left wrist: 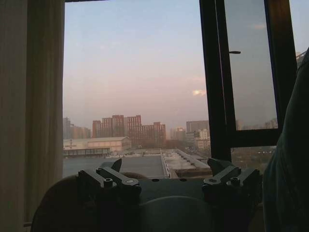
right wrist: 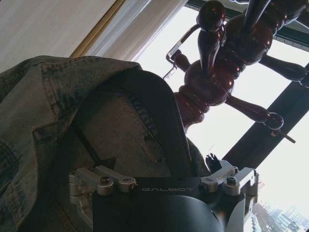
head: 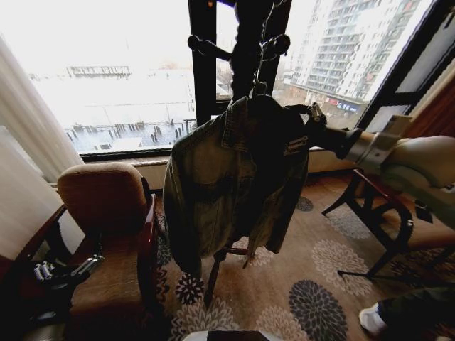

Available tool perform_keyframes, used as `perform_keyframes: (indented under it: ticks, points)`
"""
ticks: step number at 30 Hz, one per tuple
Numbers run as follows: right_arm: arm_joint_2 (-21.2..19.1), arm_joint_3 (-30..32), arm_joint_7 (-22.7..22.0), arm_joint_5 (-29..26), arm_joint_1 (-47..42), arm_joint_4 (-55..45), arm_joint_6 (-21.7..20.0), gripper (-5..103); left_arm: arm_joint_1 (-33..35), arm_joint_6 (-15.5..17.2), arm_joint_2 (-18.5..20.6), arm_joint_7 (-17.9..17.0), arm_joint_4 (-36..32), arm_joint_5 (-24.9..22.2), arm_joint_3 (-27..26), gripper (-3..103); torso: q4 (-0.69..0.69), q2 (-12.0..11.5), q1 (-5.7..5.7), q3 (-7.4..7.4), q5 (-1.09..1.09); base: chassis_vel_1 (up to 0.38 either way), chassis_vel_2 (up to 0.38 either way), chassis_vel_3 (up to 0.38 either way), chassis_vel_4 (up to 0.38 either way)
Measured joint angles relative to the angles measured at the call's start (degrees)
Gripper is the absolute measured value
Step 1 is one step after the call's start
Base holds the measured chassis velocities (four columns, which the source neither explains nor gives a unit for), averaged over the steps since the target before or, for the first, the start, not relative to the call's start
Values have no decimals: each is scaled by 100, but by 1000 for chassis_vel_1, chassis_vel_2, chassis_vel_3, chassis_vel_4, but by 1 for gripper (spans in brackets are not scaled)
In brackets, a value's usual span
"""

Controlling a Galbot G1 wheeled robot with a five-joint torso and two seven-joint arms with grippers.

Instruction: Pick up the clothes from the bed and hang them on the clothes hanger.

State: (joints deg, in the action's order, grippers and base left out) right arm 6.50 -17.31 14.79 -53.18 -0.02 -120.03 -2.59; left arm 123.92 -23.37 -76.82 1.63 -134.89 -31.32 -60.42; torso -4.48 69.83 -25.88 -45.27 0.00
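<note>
Denim jacket (head: 231,181) hangs at frame centre on the dark wooden coat stand (head: 245,50) by the window. Right pincer (head: 313,115) at jacket's shoulder, centre right, spread. Left pincer (head: 67,270) lower left over the armchair (head: 106,206), spread, holding nothing.

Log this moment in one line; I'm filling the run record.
denim jacket: hung on coat stand | right claw: at jacket | left claw: low by armchair

One denim jacket (head: 234,177) hangs on one wooden coat stand (head: 249,42); one brown armchair (head: 106,206) stands beside it; two robot claws: left claw (head: 67,270), right claw (head: 313,114)
</note>
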Motion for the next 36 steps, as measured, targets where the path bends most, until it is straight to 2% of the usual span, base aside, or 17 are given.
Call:
perform_keyframes:
  ticks: [6, 18, 26, 36]
  points:
    - [-133, 223, -51, -3, -280, -114, 52, 100, 0, 0, 0, 0, 0, 0, 0, 100, 1, 0, 0, 0, -1, 0, 0, 0, 0]
    - [-180, 207, -127, 36, -361, -181, 86, 100, 0, 0, 0, 0, 0, 0, 0, 100, 2, 0, 0, 0, -1, 0, 0, 0, 0]
    - [-372, 194, -128, 24, -336, -158, 190, 100, 0, 0, 0, 0, 0, 0, 0, 100, 0, 0, 0, 0, 0, 0, 0, 0, 0]
    - [-343, 200, -179, 61, -328, -132, 186, 100, 0, 0, 0, 0, 0, 0, 0, 100, 2, 0, 0, 0, -1, 0, 0, 0, 0]
